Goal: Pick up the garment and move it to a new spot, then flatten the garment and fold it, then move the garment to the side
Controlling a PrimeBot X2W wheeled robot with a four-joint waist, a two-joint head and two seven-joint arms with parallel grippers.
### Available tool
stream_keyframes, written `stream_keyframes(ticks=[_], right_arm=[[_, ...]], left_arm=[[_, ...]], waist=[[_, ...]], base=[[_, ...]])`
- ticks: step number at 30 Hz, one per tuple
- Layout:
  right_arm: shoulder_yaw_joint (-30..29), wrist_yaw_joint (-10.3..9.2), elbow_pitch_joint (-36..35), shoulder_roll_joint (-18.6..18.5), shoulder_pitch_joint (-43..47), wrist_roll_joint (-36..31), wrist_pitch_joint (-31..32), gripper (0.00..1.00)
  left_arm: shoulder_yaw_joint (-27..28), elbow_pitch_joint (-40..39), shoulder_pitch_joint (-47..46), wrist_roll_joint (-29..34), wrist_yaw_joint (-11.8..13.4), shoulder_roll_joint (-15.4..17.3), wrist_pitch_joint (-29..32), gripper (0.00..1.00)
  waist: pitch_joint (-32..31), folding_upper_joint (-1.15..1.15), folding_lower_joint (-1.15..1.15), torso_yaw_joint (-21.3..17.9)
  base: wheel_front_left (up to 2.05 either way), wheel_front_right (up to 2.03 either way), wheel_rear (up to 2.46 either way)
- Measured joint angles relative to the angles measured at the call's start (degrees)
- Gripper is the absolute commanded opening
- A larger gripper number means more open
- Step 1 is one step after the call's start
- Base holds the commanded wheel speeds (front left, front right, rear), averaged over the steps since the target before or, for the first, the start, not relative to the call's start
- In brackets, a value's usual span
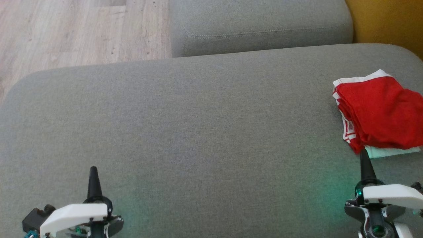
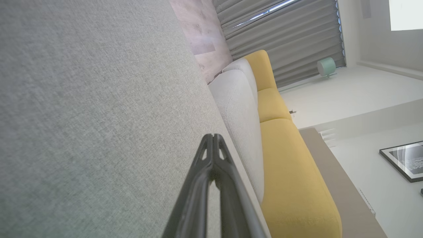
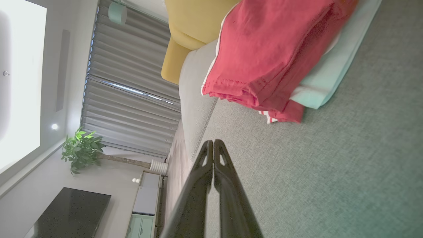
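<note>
Garment (image 1: 380,112) folded, red, far right on cushion (image 1: 198,132), atop pale cloth (image 1: 390,152). My right gripper (image 1: 363,155) closed, empty, tip just beside garment's near edge. My left gripper (image 1: 93,170) closed, empty, near left, pointing far.

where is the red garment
In the head view the red garment lies at the grey cushion's right edge, atop a pale green cloth, ahead of the right claw.

Garment (image 1: 380,112) lies at far right of the sofa cushion (image 1: 198,132), atop a folded cloth (image 1: 393,152) that sticks out at its near edge. Right gripper (image 1: 363,158) just before the garment's near corner. Left gripper (image 1: 93,172) near left, well apart. Second cushion (image 1: 257,26) behind; floor (image 1: 66,29) behind left.
</note>
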Motion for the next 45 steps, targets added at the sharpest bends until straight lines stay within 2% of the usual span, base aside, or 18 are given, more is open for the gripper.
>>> stream_keyframes(ticks=[37, 45], right_arm=[[-2.93, 0.0, -2.79, 0.0, -1.03, 22.74, 5.95, 0.0], [-2.98, 0.0, -3.0, 0.0, -1.03, 23.27, 5.97, 0.0]], left_arm=[[5.17, 0.02, -2.2, -19.33, -1.04, -0.05, 5.98, 0.0], [5.25, 0.02, -2.2, -19.78, -1.04, -0.05, 5.98, 0.0]], waist=[[-0.14, 0.0, 0.0, -0.12], [-0.14, 0.0, 0.0, -0.12]], base=[[0.0, 0.0, 0.0], [0.0, 0.0, 0.0]])
